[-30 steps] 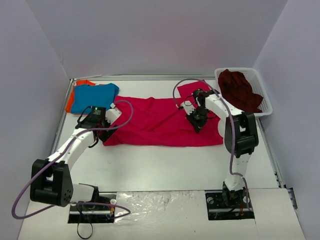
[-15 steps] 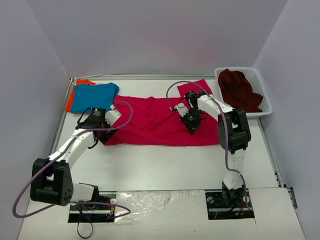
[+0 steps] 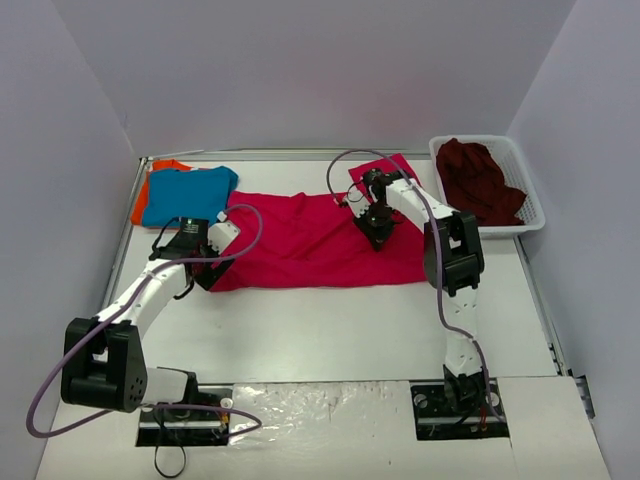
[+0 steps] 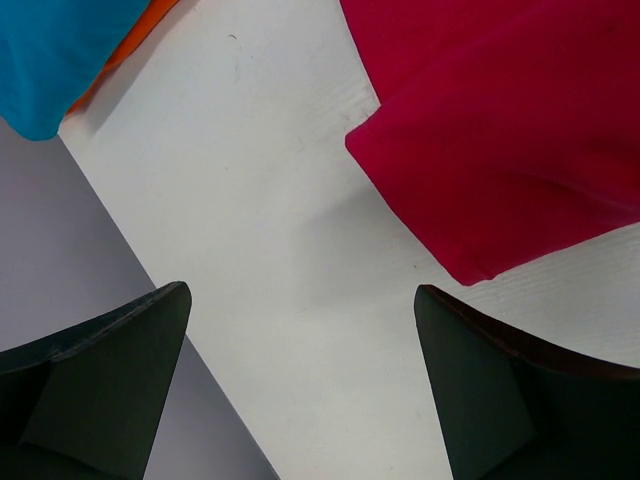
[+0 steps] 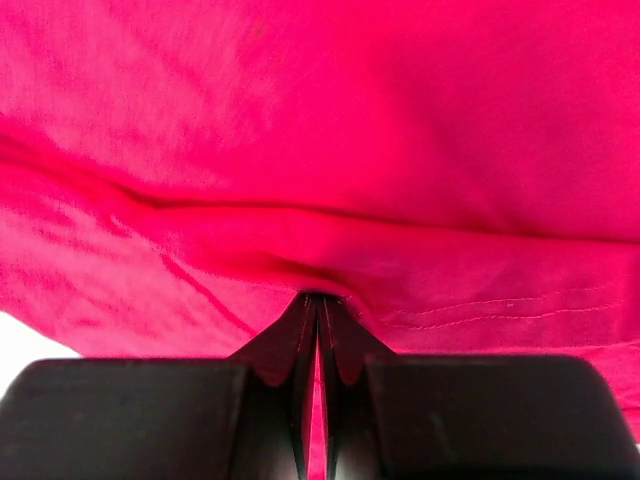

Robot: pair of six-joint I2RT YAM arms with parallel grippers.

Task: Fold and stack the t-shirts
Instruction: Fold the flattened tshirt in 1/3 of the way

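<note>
Top external, white table [image 3: 330,330], lilac walls [image 3: 300,70], left gripper [image 4: 300,300] wide, right gripper [image 5: 318,300] pinching crimson-pink t-shirt [image 3: 300,245]

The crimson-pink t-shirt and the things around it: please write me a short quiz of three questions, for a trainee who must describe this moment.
1. True or false: the right end effector is shut on a fold of the crimson-pink t-shirt.
2. Choose one. The dark maroon t-shirt lies: A) in the white basket; B) flat on the bare table; C) over the right arm.
3. Short answer: the blue t-shirt lies on top of which other garment?

Key
1: true.
2: A.
3: the orange t-shirt, which shows past the blue one's left edge.
</note>
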